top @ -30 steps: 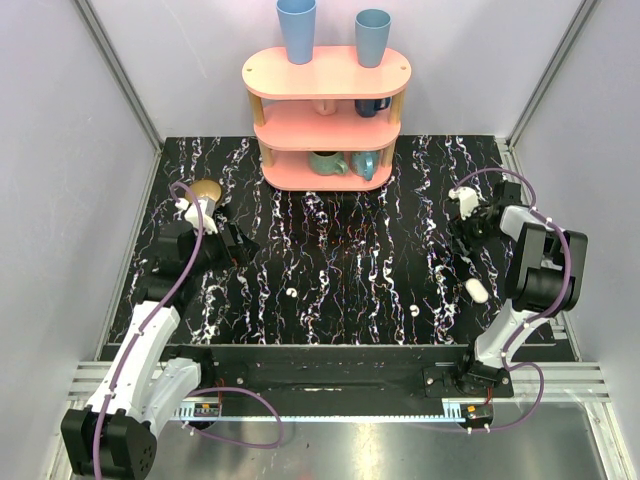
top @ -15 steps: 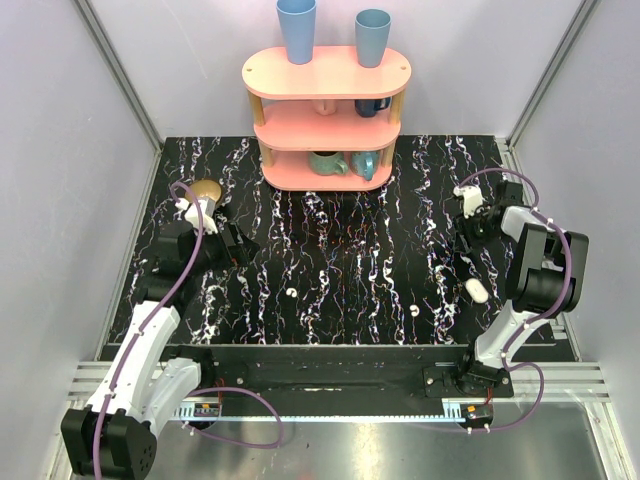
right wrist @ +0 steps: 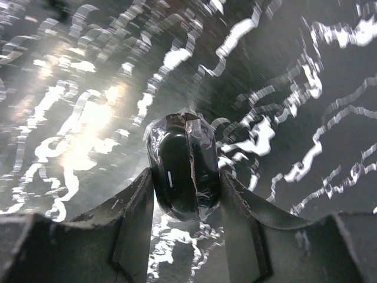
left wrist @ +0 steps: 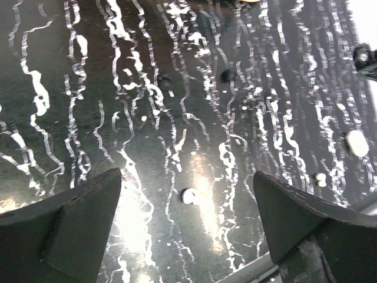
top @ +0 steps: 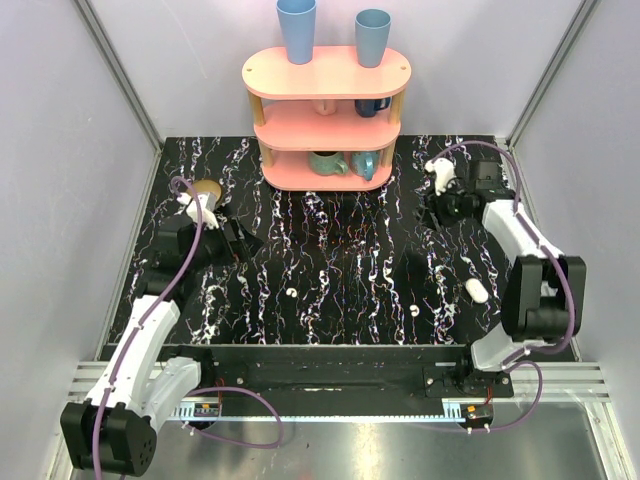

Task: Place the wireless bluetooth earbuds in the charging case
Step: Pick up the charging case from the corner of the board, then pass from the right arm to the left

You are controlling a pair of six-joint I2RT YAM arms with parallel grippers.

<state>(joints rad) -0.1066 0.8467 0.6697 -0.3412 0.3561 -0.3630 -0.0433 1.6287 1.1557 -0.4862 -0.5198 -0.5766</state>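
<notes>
Tabletop (top: 330,250), black marble pattern: lying beneath everything.
Pink shelf (top: 326,75): standing at 12 o'clock.
Left gripper (top: 240,240): hanging at 9 o'clock, fingers spread wide, gripping nothing.
Right gripper (right wrist: 187,183): hovering at 2 o'clock, clamping the black oval case (right wrist: 177,153).
Charging case (top: 477,290): held at 2 o'clock in the right gripper.
Earbuds (top: 290,293): lying loose, one at 6 o'clock, the other (top: 414,310) at 8 o'clock of the case.

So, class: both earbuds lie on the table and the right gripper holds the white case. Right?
No: the case in the right gripper is black, not white. Both earbuds do lie on the table.
</notes>
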